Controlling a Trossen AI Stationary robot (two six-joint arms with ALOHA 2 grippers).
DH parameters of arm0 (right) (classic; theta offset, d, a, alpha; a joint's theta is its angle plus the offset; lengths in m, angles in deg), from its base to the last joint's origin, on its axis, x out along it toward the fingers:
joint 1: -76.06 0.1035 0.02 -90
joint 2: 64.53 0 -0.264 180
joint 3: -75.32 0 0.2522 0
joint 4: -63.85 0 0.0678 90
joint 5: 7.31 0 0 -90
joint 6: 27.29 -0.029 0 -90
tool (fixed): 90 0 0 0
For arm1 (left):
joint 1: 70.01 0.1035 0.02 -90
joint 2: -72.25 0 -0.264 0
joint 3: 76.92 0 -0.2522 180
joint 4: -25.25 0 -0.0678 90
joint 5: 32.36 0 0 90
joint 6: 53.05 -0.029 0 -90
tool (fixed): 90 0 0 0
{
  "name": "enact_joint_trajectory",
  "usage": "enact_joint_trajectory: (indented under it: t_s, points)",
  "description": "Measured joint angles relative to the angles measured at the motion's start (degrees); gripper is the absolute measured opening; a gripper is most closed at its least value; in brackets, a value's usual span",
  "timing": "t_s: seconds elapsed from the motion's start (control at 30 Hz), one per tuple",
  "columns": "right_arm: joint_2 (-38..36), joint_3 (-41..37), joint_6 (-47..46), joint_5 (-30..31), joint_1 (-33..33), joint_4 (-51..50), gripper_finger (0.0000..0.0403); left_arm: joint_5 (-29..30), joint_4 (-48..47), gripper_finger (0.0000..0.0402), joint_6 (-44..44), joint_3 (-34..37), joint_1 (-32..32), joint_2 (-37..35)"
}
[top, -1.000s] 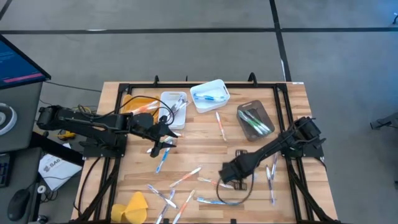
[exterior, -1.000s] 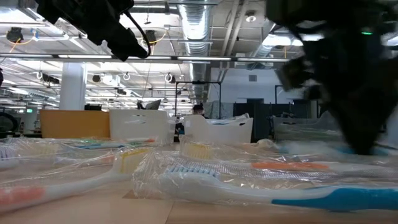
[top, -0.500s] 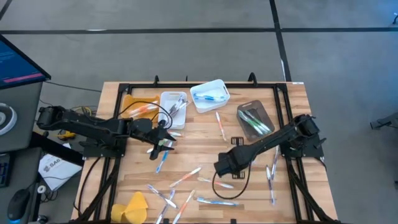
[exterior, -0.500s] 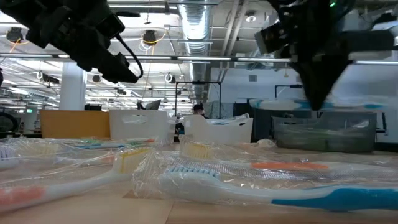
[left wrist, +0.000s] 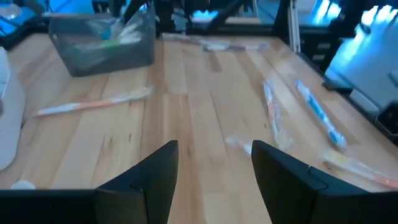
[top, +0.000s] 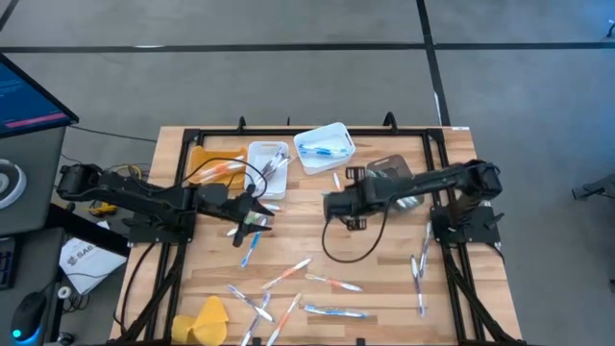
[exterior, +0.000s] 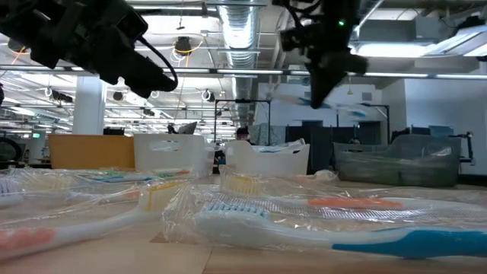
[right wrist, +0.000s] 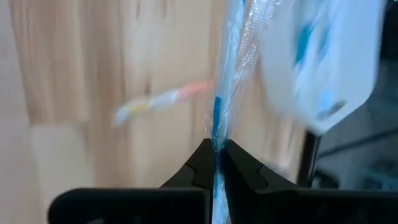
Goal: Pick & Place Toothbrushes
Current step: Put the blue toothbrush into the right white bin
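Observation:
My right gripper [top: 330,206] hangs above the table's middle, shut on a blue toothbrush [right wrist: 227,73] in a clear wrapper. The brush shows blurred under the gripper [exterior: 321,85] in the low view. My left gripper [top: 257,222] stands open over the left half of the table, with nothing between its fingers [left wrist: 214,163]. Several more wrapped toothbrushes lie flat on the wood, among them an orange one [top: 333,283], a blue one [top: 336,311] and another blue one [top: 249,249]. Others lie in the bins at the far edge. My right gripper pinches the toothbrush's handle [right wrist: 216,132], wrapper and all, between its two fingertips. The fingers slant down from the table's right side and lie across the handle. The brush is lifted clear of the table and sticks out past the fingertips.
Along the far edge stand an orange bin [top: 206,156], a white bin [top: 256,154], a tilted white bin [top: 332,133] and a dark clear bin [top: 384,167]. A yellow lump [top: 206,320] lies at the near left corner. A black frame [top: 432,154] borders the table.
My right gripper has risen from the table's near right part and swung toward the far edge and the left, turning as it went. The blue toothbrush has come up with it, off the table. My left gripper has sunk a little and tipped downward.

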Motion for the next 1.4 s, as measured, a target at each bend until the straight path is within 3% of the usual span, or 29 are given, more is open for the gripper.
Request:
enact_joint_trajectory:
  t_s: [0.47, 0.7, 0.9, 1.13, 1.4]
  points:
    - [-3.0, 0.0, 28.7, -1.1, -17.6, 23.8, 0.0010, -4.2, 16.9, 0.0197, 11.9, 6.9, 0.0, 0.0]
    - [-2.4, 0.0, 35.3, -14.6, -26.2, 33.7, 0.0010, -4.1, 25.2, 0.0197, 14.9, 10.7, -0.2, 0.0]
    - [2.4, 0.1, 36.1, -19.9, -28.6, 35.3, 0.0011, -4.1, 26.3, 0.0197, 16.4, 12.4, -1.5, 0.0]
    - [7.2, 0.0, 36.4, -20.1, -29.7, 36.4, 0.0011, -4.1, 27.1, 0.0197, 16.3, 12.4, -3.8, 0.0]
    - [7.4, 0.0, 35.0, -20.5, -31.8, 36.5, 0.0011, -4.1, 27.2, 0.0197, 14.9, 12.4, -3.8, 0.0]
